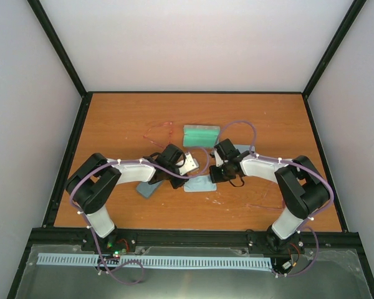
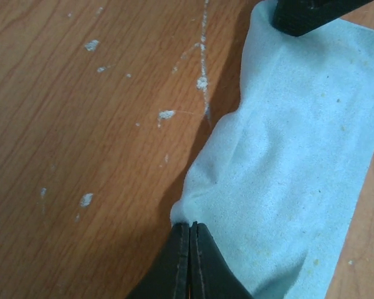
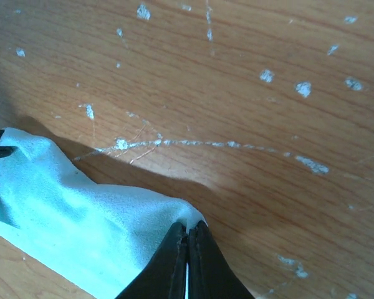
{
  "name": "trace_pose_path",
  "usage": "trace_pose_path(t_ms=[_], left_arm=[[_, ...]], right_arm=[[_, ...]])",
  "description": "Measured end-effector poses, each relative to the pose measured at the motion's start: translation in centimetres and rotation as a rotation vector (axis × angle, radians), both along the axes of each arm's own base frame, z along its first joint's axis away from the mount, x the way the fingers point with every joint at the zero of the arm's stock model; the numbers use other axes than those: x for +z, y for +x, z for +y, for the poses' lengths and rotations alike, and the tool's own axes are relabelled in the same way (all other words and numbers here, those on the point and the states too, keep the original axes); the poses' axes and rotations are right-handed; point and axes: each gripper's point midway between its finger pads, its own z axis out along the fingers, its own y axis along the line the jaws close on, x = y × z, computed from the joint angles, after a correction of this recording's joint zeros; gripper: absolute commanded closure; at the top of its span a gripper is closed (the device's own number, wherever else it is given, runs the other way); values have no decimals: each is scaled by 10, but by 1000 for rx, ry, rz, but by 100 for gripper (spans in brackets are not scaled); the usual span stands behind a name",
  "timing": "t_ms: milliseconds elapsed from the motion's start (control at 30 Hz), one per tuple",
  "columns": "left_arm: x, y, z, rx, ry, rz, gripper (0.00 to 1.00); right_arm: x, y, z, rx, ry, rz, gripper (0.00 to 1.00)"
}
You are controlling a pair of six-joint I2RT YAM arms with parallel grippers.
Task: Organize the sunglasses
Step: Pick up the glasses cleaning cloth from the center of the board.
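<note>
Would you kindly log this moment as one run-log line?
left gripper: jaws shut on cloth | right gripper: jaws shut on same cloth | sunglasses: on table, untouched

Sunglasses [image 1: 159, 131], thin red-pink see-through frame, lying flat, unheld

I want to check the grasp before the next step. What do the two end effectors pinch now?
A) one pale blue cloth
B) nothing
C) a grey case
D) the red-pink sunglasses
A: the left end effector and the right end effector are each shut on a corner of the same pale blue cloth.
</note>
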Motion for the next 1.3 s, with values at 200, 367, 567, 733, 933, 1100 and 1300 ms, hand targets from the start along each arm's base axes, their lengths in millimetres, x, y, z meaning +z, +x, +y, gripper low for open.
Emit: trace_pose_path(t_ms=[200,367,567,733,933,1100,1300], left_arm=[[1,10,3,28,23,-44,99],[5,24,4,60,33,-90,100],[15,41,3,88,20,-137,100],[20,53,5,101,16,-165,99],[26,75,8,129,13,-196,100],[29,90,8,137,12,-217,100],[32,109,6,144,7,-239,100]], right_arm=[[2,9,-3,-29,-36,-32,97],[7,25,-2,-52,-55,-71,97],[13,44,6,-62,-51,-105,97],[19,55,10,-72,-45,-132,97],[29,69,10,-92,-41,-179,97],[39,84,9,-113,-33,-219,97],[56,104,8,-140,-9,-272,97]])
